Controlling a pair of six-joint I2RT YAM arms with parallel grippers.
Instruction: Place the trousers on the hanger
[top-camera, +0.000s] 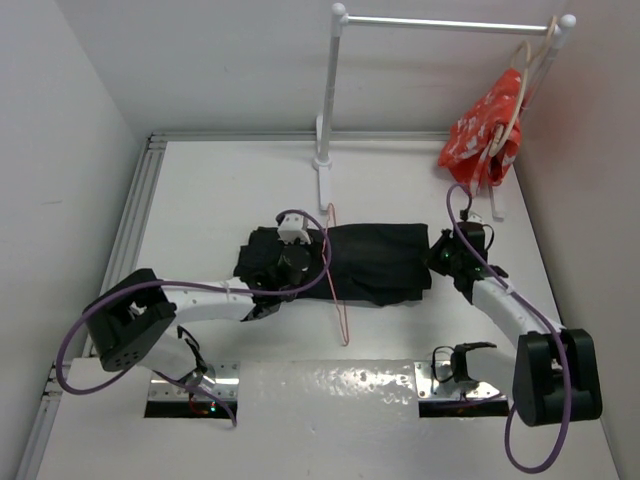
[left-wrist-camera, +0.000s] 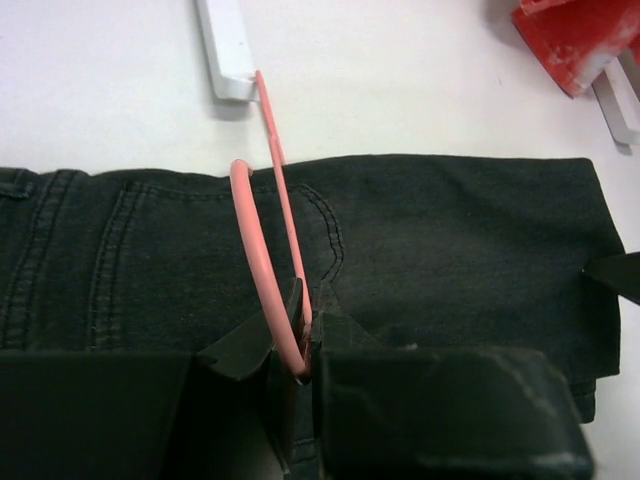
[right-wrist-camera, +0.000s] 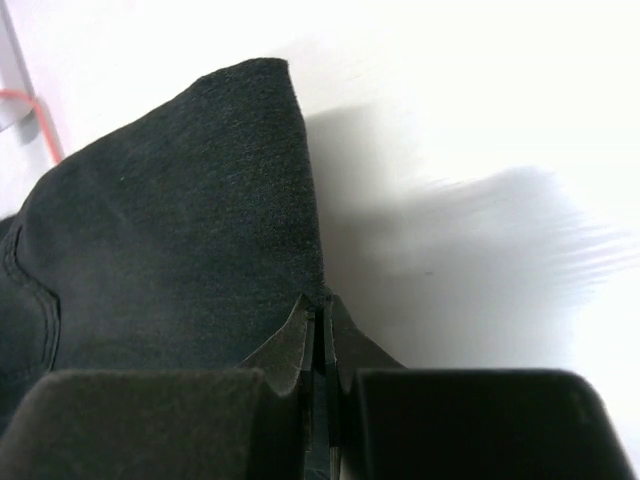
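The black trousers (top-camera: 375, 262) lie folded flat across the middle of the table. The thin pink hanger (top-camera: 337, 290) crosses them from back to front, its wire reaching past their near edge. My left gripper (top-camera: 298, 262) is over the trousers' left part, shut on the hanger (left-wrist-camera: 262, 260) at the base of its hook, above the dark fabric (left-wrist-camera: 450, 250). At the trousers' right end sits my right gripper (top-camera: 443, 255). In its wrist view the right gripper (right-wrist-camera: 322, 305) is shut on the trousers (right-wrist-camera: 170, 220), pinching their edge.
A white clothes rack (top-camera: 330, 100) stands at the back, its foot (left-wrist-camera: 225, 50) just beyond the trousers. A red white-patterned cloth (top-camera: 485, 130) hangs on a pale beige hanger (top-camera: 520, 90) at the rack's right end. Walls close in the left and right sides.
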